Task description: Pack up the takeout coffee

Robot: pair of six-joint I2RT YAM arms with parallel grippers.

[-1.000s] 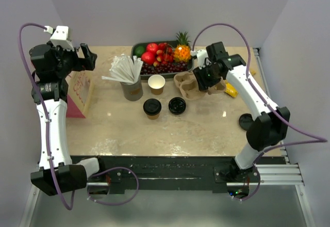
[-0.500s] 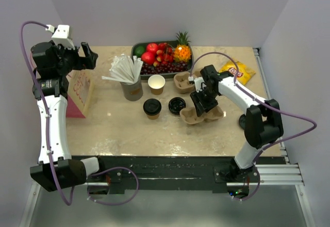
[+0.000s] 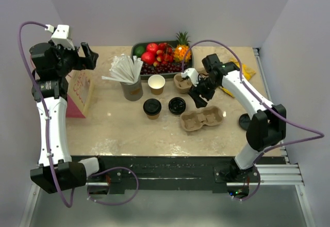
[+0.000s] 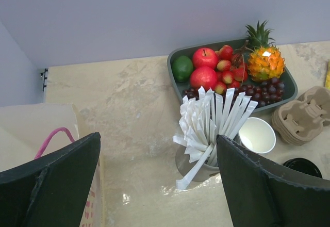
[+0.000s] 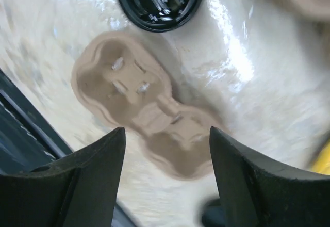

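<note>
Staging the carrier looks like our present step: the pulp cup carrier (image 3: pixel 201 118) lies flat on the tabletop (image 3: pixel 118 129) below our right claw (image 3: pixel 198 97), whose jaws stand apart and empty. The takeout coffee (image 3: pixel 152 107) stands to its left, with a black lid (image 3: pixel 177 105) between them. Next we must grip that cup upright and seat it. Our left claw (image 3: pixel 88 57) gapes wide and empty.

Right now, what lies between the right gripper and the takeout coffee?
One loose black lid lies between the right gripper and the takeout coffee, as the top view shows.
</note>
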